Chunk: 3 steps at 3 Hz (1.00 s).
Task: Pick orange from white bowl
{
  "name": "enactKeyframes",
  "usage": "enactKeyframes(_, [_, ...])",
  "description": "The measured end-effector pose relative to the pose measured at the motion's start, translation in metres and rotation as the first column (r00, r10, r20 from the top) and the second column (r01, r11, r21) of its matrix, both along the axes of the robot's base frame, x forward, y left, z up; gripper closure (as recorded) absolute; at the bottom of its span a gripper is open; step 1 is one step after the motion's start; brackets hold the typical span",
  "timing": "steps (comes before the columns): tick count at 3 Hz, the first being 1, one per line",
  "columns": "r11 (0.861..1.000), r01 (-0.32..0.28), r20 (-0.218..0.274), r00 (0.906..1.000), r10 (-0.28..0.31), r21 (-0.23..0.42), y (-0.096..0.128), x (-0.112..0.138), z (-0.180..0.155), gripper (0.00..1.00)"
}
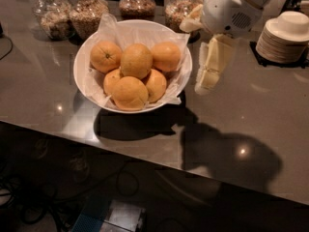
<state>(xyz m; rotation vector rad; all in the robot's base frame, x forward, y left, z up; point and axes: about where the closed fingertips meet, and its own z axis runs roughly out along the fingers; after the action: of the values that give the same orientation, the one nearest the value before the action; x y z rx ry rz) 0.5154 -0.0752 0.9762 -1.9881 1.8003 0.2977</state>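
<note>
Hovering jaws just beside white bowl [76,70] rim; oranges [136,61] piled inside, untouched; jaw spread: fully open.

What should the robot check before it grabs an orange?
1. Fruit ready: ok, several oranges lie piled in the white bowl.
2. Position: not ok, the gripper hangs beside the bowl's rim, toward the plate stack, not over the fruit.
3. Target: ok, the nearest orange lies on top, uncovered.
4. Load: ok, the gripper carries no orange.
5. Path: ok, the glass jars stand behind the bowl.
</note>
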Motion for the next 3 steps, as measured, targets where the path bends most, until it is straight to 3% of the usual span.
enactKeyframes(3, [0.994,-0.068,0.048,0.9968,0.064,0.087,0.031,0.015,0.003,0.00])
